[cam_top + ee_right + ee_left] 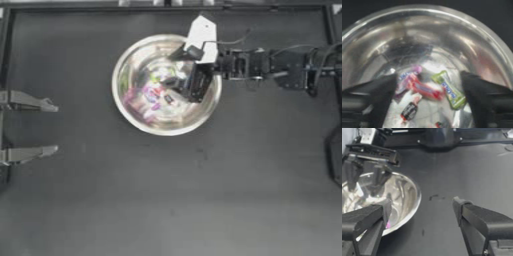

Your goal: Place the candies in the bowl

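I am looking down the right wrist camera first: my right gripper [428, 100] is hanging with its jaws spread wide and nothing between them, poised just above the inside of the bowl [382, 37]. Directly below the jaws the candies are lying on the bowl's bottom: a green candy [449, 90] on one side, a red-pink candy [423, 88] touching it toward the middle, a purple candy [408, 74] beside that, and a silvery-white candy [409, 110] with dark print nearest the camera. I cannot make out a fifth one clearly.

From the overhead camera, the right gripper [179, 85] is sitting over the bowl's centre, the arm reaching in from 3 o'clock. The bowl [127, 65] is standing toward 12 o'clock of the table [167, 200], slightly left of the middle, with coloured wrappers [150, 95] showing inside it.

Farther off, my left gripper [52, 127] is waiting at 9 o'clock by the table's edge, jaws wide apart and holding nothing, well apart from the bowl. Its own camera is showing those parted jaws with the bowl's rim [413, 203] beyond.
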Motion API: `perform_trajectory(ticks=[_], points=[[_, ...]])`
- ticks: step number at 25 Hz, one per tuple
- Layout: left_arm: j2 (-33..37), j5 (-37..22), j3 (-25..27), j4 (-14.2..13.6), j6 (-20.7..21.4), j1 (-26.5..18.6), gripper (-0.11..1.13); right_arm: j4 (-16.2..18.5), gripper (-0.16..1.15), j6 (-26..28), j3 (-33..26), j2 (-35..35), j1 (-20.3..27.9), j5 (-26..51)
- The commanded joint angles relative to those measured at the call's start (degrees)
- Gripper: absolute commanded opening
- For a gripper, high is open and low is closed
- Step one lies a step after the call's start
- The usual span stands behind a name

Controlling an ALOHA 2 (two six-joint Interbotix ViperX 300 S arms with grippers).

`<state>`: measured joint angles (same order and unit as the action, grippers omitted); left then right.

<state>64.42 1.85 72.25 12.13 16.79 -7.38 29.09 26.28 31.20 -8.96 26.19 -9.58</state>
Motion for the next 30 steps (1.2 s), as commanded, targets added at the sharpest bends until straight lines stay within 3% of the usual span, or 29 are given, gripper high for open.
perform_trajectory(ticks=[1,8,16,30], points=[[-0.44,0.18,-0.62,0.09,-0.09,-0.09,1.02,-0.26,1.01,0.09,-1.05,1.41,0.18,-0.18],[-0.44,0.18,-0.62,0.09,-0.09,-0.09,1.02,-0.62,1.00,0.26,1.05,5.19,-0.79,-0.53],[-0.44,0.18,-0.62,0.09,0.00,0.00,1.02,-1.85,1.00,0.35,7.38,12.30,-3.60,-4.57],[-0.44,0.09,-1.41,0.00,0.00,-0.09,1.02,-2.72,0.99,0.53,18.72,29.44,-12.74,-6.33]])
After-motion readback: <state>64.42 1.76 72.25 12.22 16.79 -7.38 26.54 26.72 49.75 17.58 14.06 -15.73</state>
